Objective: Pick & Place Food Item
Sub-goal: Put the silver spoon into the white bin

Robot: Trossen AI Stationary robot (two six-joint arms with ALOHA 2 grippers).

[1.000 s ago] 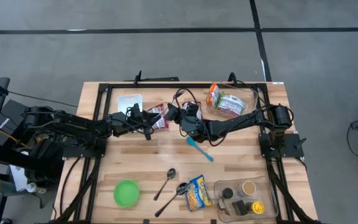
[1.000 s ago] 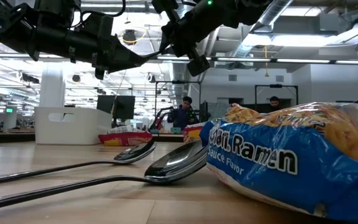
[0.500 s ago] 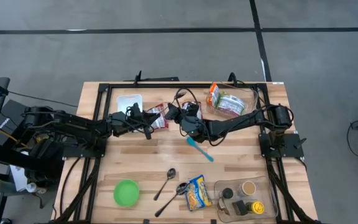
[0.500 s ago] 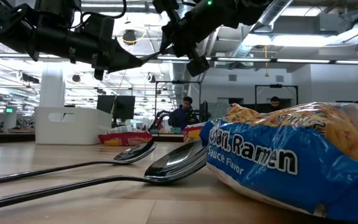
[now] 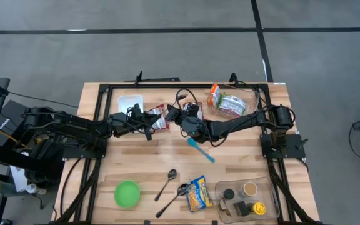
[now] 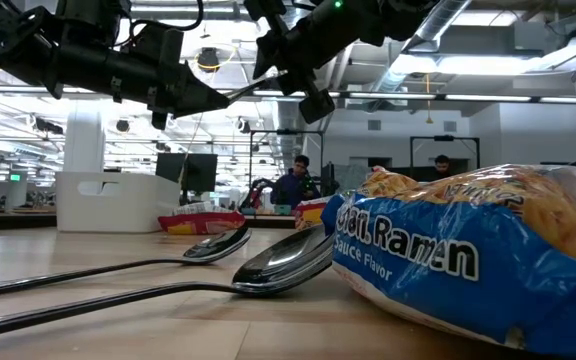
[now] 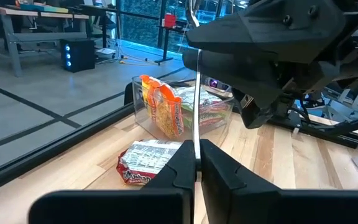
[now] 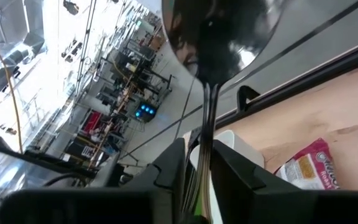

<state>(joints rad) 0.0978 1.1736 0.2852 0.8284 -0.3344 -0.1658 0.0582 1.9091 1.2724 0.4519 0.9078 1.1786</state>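
A metal spoon hangs in the air over the table's far middle, between my two grippers. Its bowl [image 8: 219,31] fills the top of the right wrist view, and its thin handle [image 7: 197,93] runs from my left gripper [image 7: 196,171] up to my right gripper [image 8: 199,168]. My left gripper is shut on the handle. My right gripper stands slightly open with the handle between its fingers; whether a finger touches it I cannot tell. A red food packet [image 5: 158,117] lies flat on the table below them. A ramen pack [image 5: 198,192] lies near the front edge. My left gripper pinches the spoon's handle [image 7: 197,152] between its two fingers, well away from the bowl. The fingers come level from the table's left. The spoon is lifted clear of the table, and its handle [image 6: 258,82] slants up toward my right gripper.
A clear tub of packets [image 5: 230,103] and a white container [image 5: 130,103] stand at the far edge. A blue spatula [image 5: 200,150], two spoons [image 5: 170,186], a green bowl [image 5: 127,193] and a tray of jars [image 5: 245,197] lie nearer. People [image 6: 293,180] sit beyond the table.
Both arms have kept their places. In the low view the spoon's handle now shows as a bright line between the two grippers, where it did not show before.
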